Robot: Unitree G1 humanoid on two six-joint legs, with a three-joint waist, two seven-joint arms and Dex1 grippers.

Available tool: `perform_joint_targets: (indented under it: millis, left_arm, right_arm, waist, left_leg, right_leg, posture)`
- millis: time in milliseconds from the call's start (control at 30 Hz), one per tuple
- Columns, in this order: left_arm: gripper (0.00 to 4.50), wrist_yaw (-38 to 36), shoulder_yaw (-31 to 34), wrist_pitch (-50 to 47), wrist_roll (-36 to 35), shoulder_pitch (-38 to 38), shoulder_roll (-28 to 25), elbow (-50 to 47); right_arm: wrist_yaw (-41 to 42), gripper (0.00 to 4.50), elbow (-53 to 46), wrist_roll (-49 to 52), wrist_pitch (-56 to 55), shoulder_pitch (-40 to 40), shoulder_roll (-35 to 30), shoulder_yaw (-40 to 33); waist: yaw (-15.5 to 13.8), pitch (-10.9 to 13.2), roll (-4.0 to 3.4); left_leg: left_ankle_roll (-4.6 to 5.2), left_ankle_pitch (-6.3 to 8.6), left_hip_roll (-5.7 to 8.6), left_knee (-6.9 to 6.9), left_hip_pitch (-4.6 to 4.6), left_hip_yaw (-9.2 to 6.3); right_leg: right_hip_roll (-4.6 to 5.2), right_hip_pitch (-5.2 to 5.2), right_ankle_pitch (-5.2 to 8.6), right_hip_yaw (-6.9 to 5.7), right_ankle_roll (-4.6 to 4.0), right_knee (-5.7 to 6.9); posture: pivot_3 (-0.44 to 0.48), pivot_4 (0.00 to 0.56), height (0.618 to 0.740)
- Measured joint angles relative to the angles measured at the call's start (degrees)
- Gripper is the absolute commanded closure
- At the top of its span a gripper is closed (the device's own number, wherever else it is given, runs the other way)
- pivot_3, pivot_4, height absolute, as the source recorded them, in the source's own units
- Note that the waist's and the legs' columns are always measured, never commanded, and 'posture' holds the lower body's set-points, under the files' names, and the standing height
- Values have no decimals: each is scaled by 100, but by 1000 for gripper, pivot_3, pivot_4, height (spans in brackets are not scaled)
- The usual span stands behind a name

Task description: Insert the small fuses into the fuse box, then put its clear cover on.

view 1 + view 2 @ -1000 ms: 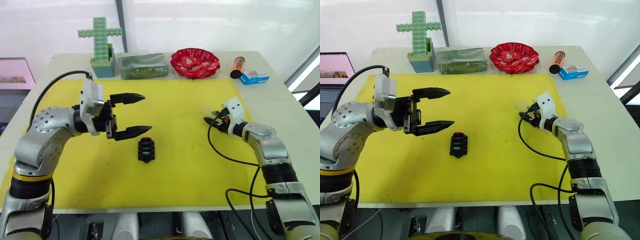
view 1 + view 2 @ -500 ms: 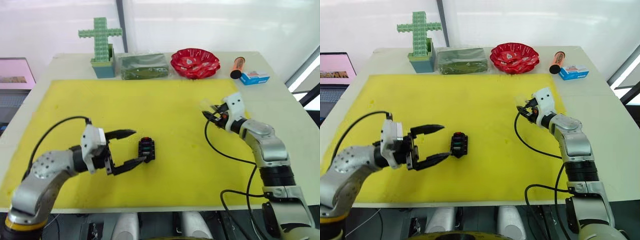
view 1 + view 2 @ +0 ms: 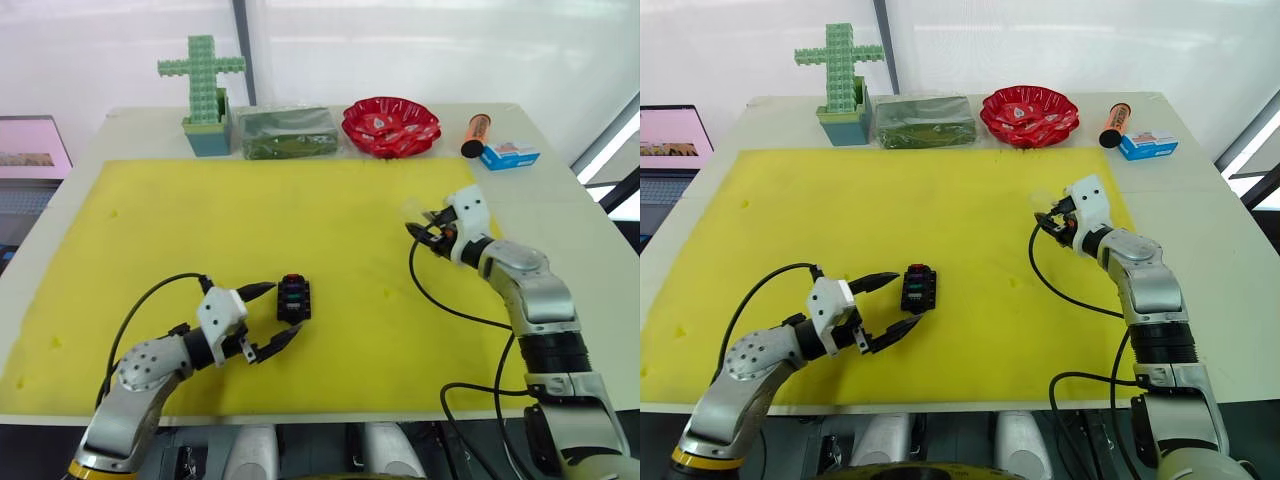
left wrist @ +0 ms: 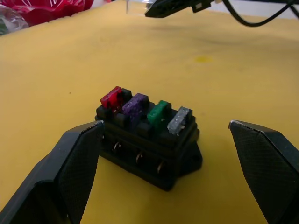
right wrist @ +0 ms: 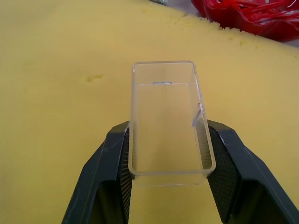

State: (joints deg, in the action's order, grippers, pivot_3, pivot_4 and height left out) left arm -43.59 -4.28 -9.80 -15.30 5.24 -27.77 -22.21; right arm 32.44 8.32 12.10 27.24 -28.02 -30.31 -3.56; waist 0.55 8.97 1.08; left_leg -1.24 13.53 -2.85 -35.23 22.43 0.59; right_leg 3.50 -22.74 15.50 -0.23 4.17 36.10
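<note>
Four tiny colored plastic fuses [image 4: 145, 109] sit in the small black fuse box [image 3: 293, 298], between my wide-open left claw [image 3: 273, 314]. Far right, my right claw [image 5: 166, 179] pinches the clear plastic cover [image 5: 167, 122].

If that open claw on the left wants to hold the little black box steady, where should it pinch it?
Probably low on the fuse box's two short ends, coming in level from the near side as the left gripper is now, one finger on each end. The four fuses stick up from the top, so gripping high would press on them.
</note>
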Motion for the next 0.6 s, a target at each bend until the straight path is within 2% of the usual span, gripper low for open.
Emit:
perform_joint_targets:
  millis: [133,300,600]
  left_arm:
    - [0,272,-200,-240,293,-279,72,165]
    - [0,293,-188,-330,346,-31,-108,142]
    - [0,140,-25,99,225,41,-289,483]
  right_arm:
    - [-15,2692,-5,-2,1,-6,-6,-13]
    - [-86,2692,-77,0,41,-4,-7,-85]
    - [-169,2692,-124,-1,55,-4,-3,-143]
  waist:
    - [8,0,0]
    - [21,-1,-1]
    - [15,-2,-3]
  left_leg:
    - [0,0,0,1,0,0]
    - [1,1,-3,4,-2,0]
    - [1,1,-4,3,-4,0]
  right_leg:
    - [-2,-1,-1,0,3,0]
    - [-4,-3,-1,1,2,1]
    - [-3,-2,8,1,-13,1]
  posture:
    - [0,150,740]
    - [0,150,740]
    - [0,150,740]
